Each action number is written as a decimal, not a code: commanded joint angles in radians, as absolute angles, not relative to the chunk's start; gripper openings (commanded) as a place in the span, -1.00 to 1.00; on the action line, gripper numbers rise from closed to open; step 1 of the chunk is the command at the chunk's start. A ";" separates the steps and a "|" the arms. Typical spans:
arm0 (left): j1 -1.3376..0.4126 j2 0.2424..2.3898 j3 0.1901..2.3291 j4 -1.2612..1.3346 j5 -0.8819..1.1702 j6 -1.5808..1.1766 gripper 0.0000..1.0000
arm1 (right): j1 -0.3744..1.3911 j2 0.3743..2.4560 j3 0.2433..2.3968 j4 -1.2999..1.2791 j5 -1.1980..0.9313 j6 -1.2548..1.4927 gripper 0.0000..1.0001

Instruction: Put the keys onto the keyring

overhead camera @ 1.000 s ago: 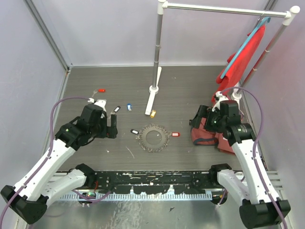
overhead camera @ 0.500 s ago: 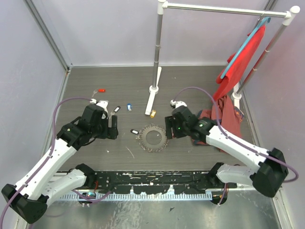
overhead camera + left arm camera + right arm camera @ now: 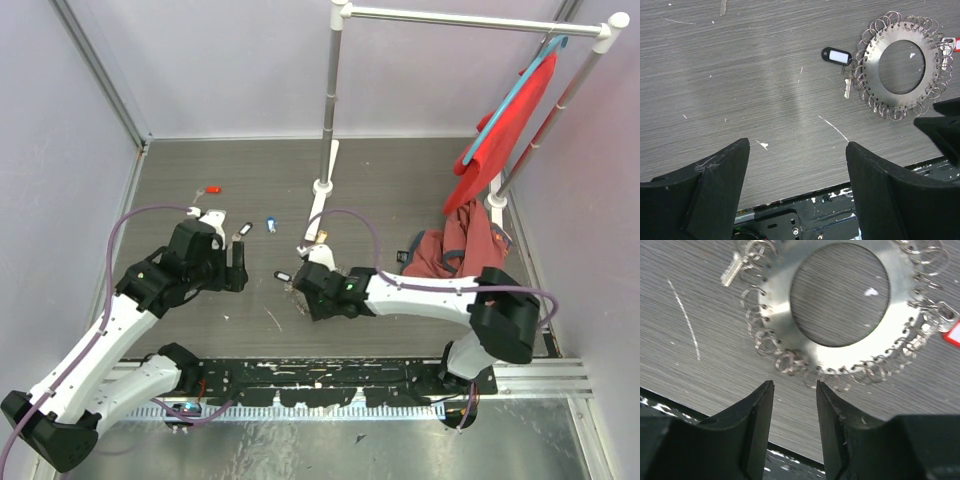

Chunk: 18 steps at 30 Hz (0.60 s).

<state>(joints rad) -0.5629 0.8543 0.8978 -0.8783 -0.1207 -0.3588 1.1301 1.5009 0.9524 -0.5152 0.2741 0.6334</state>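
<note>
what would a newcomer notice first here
The spiky keyring, a flat metal ring fringed with small wire loops, lies on the grey table between the arms. The right gripper is poised at its near rim, jaws slightly apart. A red cloth hangs from the rack at the far right.

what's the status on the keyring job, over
Left gripper open, empty, left of keyring. Right gripper narrowly open, poised at keyring's near rim. Black-tagged key at ring's left edge; red key, blue key loose beyond. Nothing blocking.
</note>
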 commanded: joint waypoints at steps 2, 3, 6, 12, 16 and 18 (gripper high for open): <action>-0.560 0.850 0.890 -0.852 -0.099 -0.345 0.68 | 1.212 1.590 1.068 -0.525 0.457 0.788 -0.10; -0.560 0.849 0.891 -0.852 -0.098 -0.345 0.68 | 1.218 1.599 1.070 -0.521 0.460 0.804 -0.10; -0.559 0.846 0.889 -0.852 -0.100 -0.345 0.68 | 1.221 1.624 1.072 -0.515 0.460 0.826 -0.11; -0.560 0.845 0.889 -0.850 -0.091 -0.345 0.68 | 1.221 1.698 1.129 -0.573 0.505 0.833 -0.11; -0.560 0.839 0.889 -0.849 -0.093 -0.344 0.68 | 1.221 1.742 1.158 -0.607 0.499 0.834 -0.12; -0.560 0.837 0.887 -0.848 -0.092 -0.344 0.68 | 1.221 1.742 1.154 -0.622 0.500 0.842 -0.16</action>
<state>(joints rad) -0.5629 0.8536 0.8978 -0.8722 -0.1043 -0.3588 1.2209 1.7432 1.1164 -0.5793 0.4541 0.8074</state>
